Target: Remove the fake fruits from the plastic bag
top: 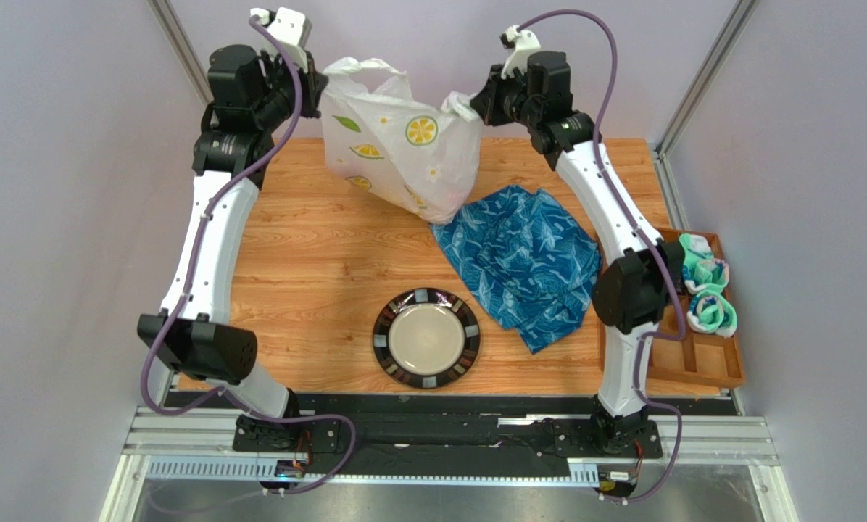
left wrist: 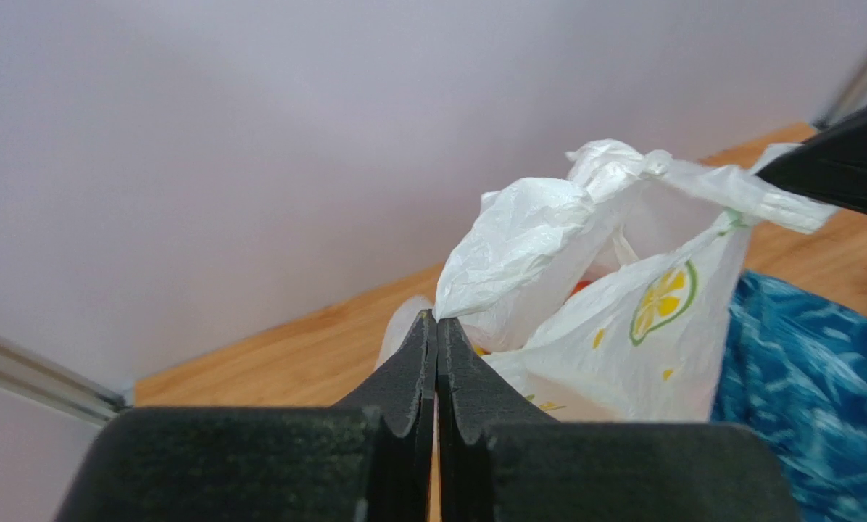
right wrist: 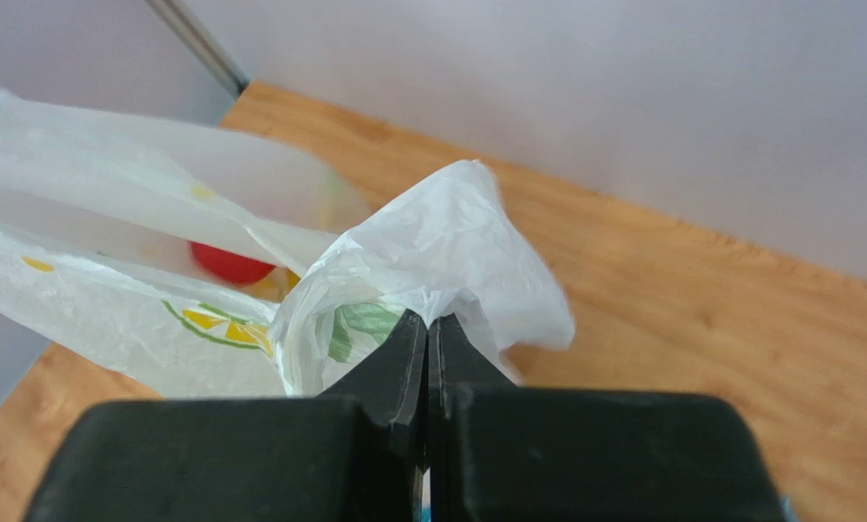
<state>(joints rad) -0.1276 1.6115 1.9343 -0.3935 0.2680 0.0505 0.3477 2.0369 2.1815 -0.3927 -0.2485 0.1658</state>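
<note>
Left gripper [left wrist: 436, 324]: jaws together, pinched on one handle of the plastic bag [top: 400, 147]; crumpled film bunches out just past the tips. Right gripper [right wrist: 427, 322]: likewise clamped, on the opposite handle.

The bag hangs between the two. Its mouth is stretched along the line from one gripper to the other, and its body sags below both toward the table [top: 318, 250]. One lower corner looks to touch the blue cloth [top: 525, 261]; I cannot be sure.

The fake fruits [right wrist: 231, 264] are inside. From the right wrist I see one red round beyond the tips, up and to their left. From the left wrist I see only a red-orange sliver.

Judgement: the right arm has the clearer line in, but both are occupied, so one must release or I tip the bag.

The plate [top: 427, 337] lies well back from both grippers, toward the bases
</note>
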